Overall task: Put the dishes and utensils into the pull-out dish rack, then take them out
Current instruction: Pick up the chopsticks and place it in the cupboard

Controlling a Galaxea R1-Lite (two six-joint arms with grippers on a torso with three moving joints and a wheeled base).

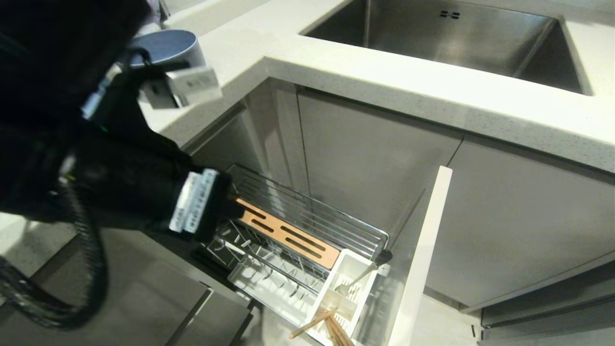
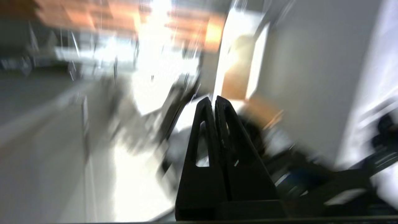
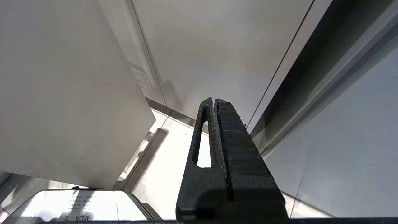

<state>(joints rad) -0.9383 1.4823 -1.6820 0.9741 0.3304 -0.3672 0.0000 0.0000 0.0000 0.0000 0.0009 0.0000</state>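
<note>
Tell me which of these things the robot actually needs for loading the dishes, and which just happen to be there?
Part of the job:
- pull-out dish rack
- wooden chopsticks in the rack's caddy
- metal spoon in the caddy
- pale blue bowl on the counter
- left gripper, shut and empty

Just there:
- steel sink
- counter
- cabinet doors

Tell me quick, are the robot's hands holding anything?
Left gripper: fingers closed, holding nothing.
Right gripper: fingers closed, holding nothing.
</note>
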